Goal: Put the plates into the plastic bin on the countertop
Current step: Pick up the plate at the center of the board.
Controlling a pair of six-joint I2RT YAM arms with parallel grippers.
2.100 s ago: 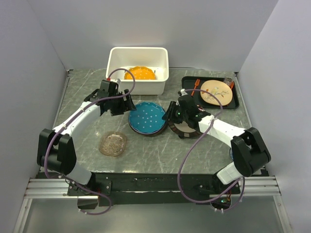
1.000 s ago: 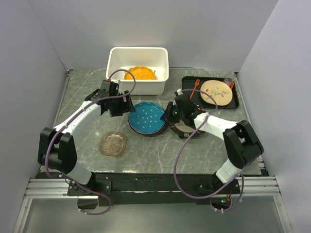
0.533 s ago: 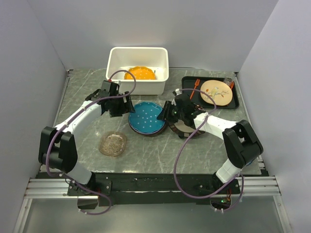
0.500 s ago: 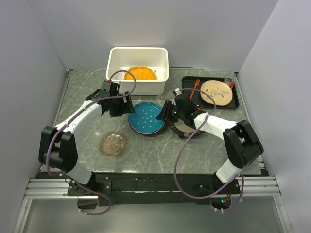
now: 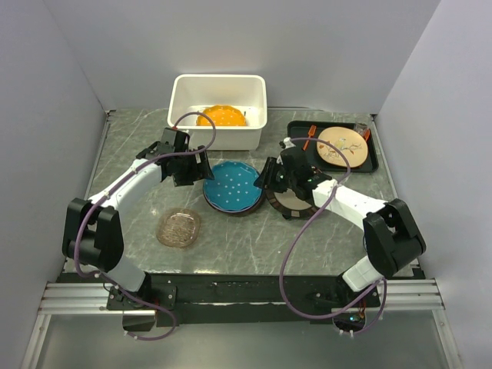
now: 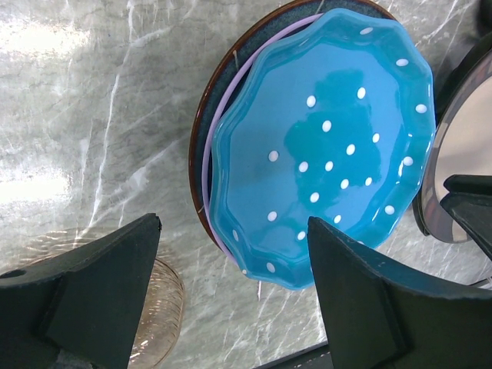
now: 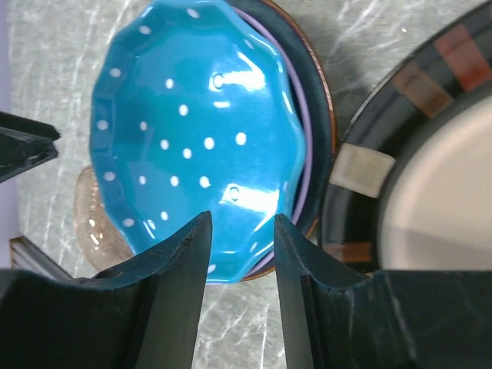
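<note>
- At mid-table we see the teal dotted plate (image 5: 233,187) lying on top of its stack, between the two claws.
- The left gripper (image 5: 203,166) gapes wide and empty by the plate's left rim.
- The right gripper (image 5: 260,175) is partly parted and holds nothing.
- At the back, the plastic bin (image 5: 217,83) holds an orange plate (image 5: 221,116).

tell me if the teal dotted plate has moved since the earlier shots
No. The teal dotted plate lies at the same spot in the top view, and its gap to the white bin is unchanged.
</note>
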